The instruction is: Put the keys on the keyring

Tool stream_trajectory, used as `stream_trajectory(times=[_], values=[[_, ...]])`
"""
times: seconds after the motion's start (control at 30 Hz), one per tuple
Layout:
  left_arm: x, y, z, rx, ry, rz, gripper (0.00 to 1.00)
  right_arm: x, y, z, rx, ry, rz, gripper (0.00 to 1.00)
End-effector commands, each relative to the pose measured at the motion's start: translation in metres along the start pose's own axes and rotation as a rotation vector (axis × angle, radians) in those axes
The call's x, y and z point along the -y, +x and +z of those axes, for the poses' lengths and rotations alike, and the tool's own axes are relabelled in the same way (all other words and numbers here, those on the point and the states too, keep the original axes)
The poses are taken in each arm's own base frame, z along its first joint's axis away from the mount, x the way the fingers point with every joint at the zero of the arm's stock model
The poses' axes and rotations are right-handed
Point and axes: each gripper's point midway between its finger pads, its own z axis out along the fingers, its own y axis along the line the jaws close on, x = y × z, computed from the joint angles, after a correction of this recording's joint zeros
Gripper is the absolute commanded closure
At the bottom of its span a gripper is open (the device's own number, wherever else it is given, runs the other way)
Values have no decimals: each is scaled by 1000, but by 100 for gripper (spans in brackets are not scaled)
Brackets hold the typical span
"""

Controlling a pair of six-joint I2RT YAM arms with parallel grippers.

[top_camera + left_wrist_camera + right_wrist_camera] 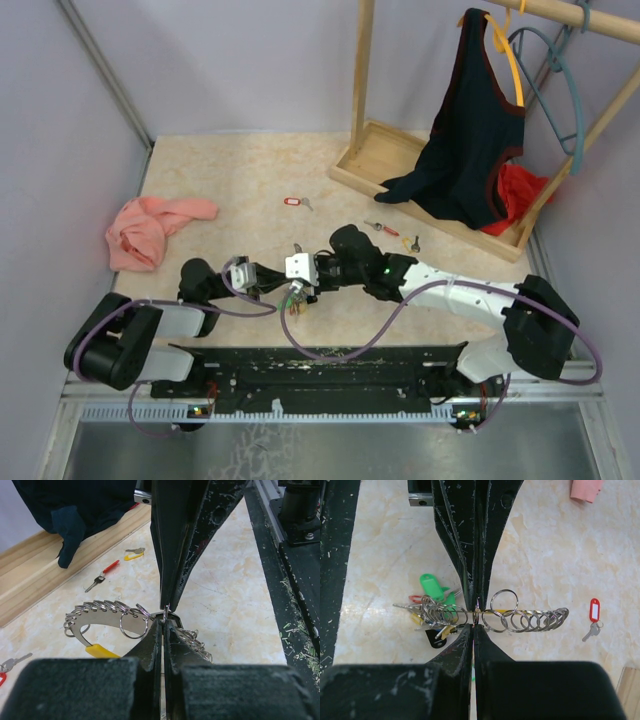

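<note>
Now, near-centre on the desk (230, 170), the left and right jaws both clench the keyring (530, 621) at one spot; hold it steady, ease it open gently, before fetching the loose keys (378, 227) farther right.

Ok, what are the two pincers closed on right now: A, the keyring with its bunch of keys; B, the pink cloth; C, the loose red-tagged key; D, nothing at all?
A: the left pincer and the right pincer meet tip to tip, both shut on the keyring, while the red-tagged key lies apart, untouched.
</note>
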Motion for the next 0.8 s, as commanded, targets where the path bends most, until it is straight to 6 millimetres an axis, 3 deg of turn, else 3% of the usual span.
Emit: stream_trajectory(times=[0.0,0.47,0.77], values=[[-5,-12,5,24,23,80,100,17,-48,-5,132,1,9,100],[-8,4,11,-62,17,112,100,29,-58,-6,152,37,43,100],[-5,-2,12,-20,3,86,100,29,-54,-2,138,19,63,100]])
